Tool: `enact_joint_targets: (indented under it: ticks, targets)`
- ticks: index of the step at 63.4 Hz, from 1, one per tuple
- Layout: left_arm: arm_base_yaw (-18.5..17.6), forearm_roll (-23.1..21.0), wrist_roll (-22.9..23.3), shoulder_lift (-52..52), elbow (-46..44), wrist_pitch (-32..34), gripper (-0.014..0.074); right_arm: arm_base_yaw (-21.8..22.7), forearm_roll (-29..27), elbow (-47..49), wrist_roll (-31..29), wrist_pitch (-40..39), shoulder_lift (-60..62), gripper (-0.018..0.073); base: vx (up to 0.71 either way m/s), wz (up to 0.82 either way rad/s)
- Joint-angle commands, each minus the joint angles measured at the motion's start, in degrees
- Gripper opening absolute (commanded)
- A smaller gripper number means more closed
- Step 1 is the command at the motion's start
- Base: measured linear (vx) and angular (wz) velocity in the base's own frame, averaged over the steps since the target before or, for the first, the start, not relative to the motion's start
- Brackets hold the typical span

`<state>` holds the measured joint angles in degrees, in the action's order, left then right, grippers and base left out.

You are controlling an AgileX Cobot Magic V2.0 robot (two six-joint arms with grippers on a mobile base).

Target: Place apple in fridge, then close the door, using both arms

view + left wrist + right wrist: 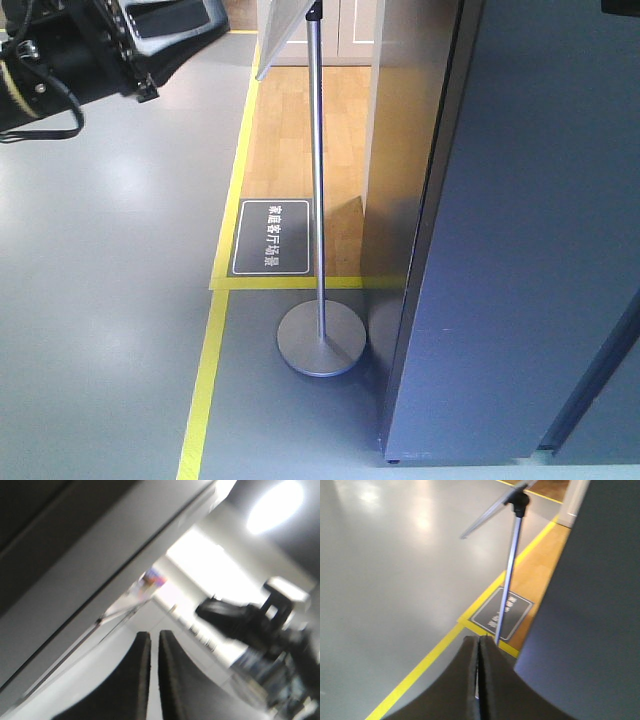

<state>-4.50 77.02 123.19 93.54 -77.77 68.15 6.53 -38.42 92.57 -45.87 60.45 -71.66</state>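
Observation:
The apple is out of view in every frame. The fridge [530,230] fills the right of the front view as a tall dark grey wall, and it also shows at the right of the right wrist view [590,590]. Only its dark outside shows, and I cannot tell the door from the body. My left arm [90,50] hangs at the top left, far from the fridge. The left gripper [154,632] is shut with only a thin slit between its fingers and nothing in it; that view is blurred. My right gripper [478,637] is shut and empty, pointing down at the floor beside the fridge.
A silver sign stand [318,180] with a round base [320,345] stands just left of the fridge. A dark floor plaque [271,237] and yellow tape lines [205,380] mark the floor. Grey floor spreads to the left, with wood flooring [290,130] behind.

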Motion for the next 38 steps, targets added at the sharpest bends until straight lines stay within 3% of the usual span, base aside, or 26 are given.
enact_joint_targets:
  ticks: [1, 6, 10, 23, 38]
  targets:
    - [-0.1, 7.4, 0.2, -7.4, -1.7, 11.2, -0.0009, 0.1, -5.1, 0.7, -2.5, -0.1, 3.6, -0.0006, 0.00, 0.00]
    - [-0.1, 16.6, 0.2, -11.9, -1.2, 11.0, -0.0008, 0.1, -7.9, -3.3, -4.9, -0.5, 6.5, -0.0007, 0.00, 0.00]
    - [-0.1, 19.7, 0.2, -16.3, 1.2, 9.5, -0.0008, 0.1, -10.7, -8.5, -8.0, -1.7, 10.1, -0.0007, 0.00, 0.00]
    - [-0.1, 25.2, 0.2, -32.8, 16.3, -1.6, -0.0008, 0.1, -17.0, -31.7, -17.3, -7.5, 23.6, -0.0007, 0.00, 0.00]
    - [-0.1, 25.2, -0.9, -50.3, 44.4, -24.6, -0.0007, 0.1, -17.8, -56.5, -18.3, -14.6, 38.5, -0.0007, 0.00, 0.00]
